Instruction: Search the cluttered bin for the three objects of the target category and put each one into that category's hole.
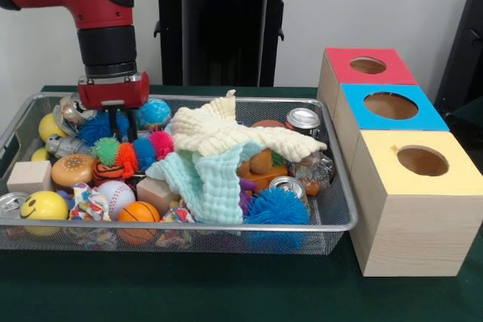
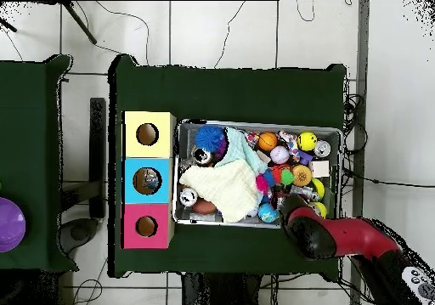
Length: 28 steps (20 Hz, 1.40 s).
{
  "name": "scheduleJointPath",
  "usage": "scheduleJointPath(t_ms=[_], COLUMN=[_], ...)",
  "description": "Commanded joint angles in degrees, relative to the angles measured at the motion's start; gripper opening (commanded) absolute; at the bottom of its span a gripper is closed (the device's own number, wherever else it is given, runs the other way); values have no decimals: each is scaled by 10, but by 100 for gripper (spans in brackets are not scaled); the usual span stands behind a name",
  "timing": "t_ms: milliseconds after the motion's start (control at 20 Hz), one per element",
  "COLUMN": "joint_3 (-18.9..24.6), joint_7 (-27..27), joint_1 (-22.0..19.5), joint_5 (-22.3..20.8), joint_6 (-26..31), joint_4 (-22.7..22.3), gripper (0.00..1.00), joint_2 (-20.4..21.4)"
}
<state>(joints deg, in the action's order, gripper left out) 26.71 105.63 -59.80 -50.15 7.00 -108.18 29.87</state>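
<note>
A wire mesh bin (image 1: 189, 227) holds mixed clutter under a cream cloth (image 1: 226, 132) and a teal cloth (image 1: 202, 179). My gripper (image 1: 123, 127) reaches down into the bin's back left part, open, its tips among small fuzzy balls: blue (image 1: 94, 130), green (image 1: 106, 148), orange (image 1: 127, 157) and pink (image 1: 161, 143). A big blue spiky ball (image 1: 277, 205) lies at the front right. A baseball (image 1: 115, 194), a basketball (image 1: 138, 213) and a yellow smiley ball (image 1: 44, 207) lie at the front left. In the overhead view the arm (image 2: 327, 234) covers the gripper over the bin (image 2: 255, 122).
Three wooden boxes with round holes stand in a row beside the bin: red (image 1: 367, 65), blue (image 1: 390, 105), yellow (image 1: 422, 161); in the overhead view yellow (image 2: 147, 134), blue (image 2: 147, 180), red (image 2: 146, 226). Cans (image 1: 303, 120) (image 1: 287, 186), a toy burger (image 1: 72, 170) and a wood block (image 1: 29, 176) lie in the bin.
</note>
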Motion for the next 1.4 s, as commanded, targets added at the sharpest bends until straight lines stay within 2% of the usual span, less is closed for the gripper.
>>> scheduleJointPath(t_ms=[50, 350, 650, 750, 950, 1100, 1400], joint_3=[-21, -19, -23, -10, 17, 33, 37], joint_7=[45, 33, 35, 29, 6, -21, -26], joint_1=[46, 45, 49, 40, 26, 18, 19], joint_5=[-26, -19, -8, 11, 74, 111, 136], joint_6=[-61, -66, -57, -23, 74, 130, 157], joint_4=[49, 56, 52, 35, -6, -9, -20], gripper=[0, 0, 0, 0, 0, 0, 0], joint_2=[-41, -51, -44, -25, 43, 66, 80])
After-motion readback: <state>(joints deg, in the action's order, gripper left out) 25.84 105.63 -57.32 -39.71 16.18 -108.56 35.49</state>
